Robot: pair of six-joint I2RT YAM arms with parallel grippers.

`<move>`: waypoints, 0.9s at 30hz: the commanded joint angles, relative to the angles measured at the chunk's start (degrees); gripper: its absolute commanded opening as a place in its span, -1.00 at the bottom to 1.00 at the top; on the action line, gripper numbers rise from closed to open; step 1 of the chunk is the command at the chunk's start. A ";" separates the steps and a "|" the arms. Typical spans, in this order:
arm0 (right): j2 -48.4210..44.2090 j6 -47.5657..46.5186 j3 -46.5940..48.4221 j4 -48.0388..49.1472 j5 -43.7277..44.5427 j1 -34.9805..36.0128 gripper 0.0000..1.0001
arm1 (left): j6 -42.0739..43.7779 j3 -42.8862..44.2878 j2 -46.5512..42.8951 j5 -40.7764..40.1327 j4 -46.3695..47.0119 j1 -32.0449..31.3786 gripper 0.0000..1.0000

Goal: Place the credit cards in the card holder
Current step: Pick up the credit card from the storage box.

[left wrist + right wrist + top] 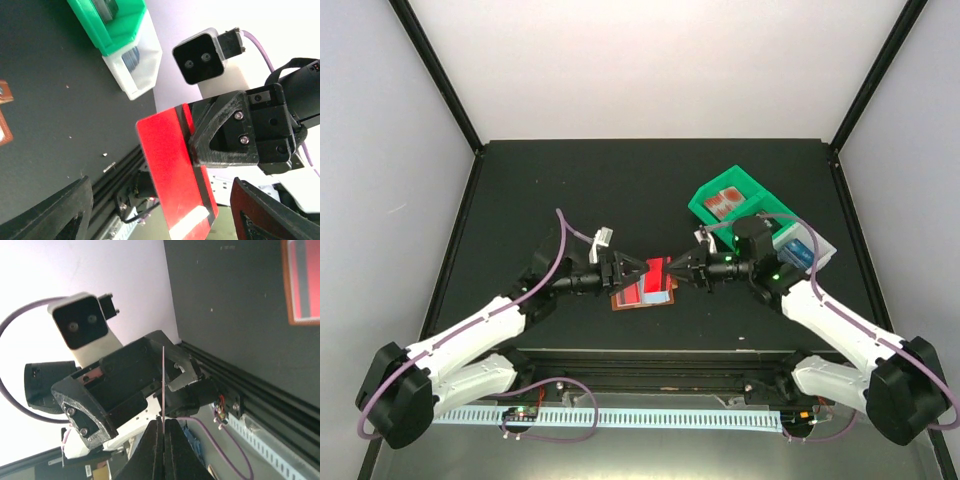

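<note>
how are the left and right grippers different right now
The right gripper is shut on a red card, pinching its edge; the left gripper is open, fingers spread wide, gripping nothing. The right one reaches in from the green bin side, the left from the opposite side. Both point tip to tip over the card holder.

The card (pixel 167 165) is bright red, with a black stripe along one long edge and a pale streak near one end. The left hand (pixel 638 272) and right hand (pixel 678 268) are black, on white arms (pixel 470 335) with purple cables (pixel 545 272). The wallet (pixel 286 290) is reddish-brown, showing red inside. One bin (pixel 705 210) is green, the other bin (pixel 825 250) pale grey. The counter (pixel 620 180) is black.
</note>
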 commanded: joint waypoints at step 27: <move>1.53 -5.53 -0.50 0.70 7.57 5.27 -0.22 | -13.23 -6.86 0.15 5.76 18.71 -0.89 -0.97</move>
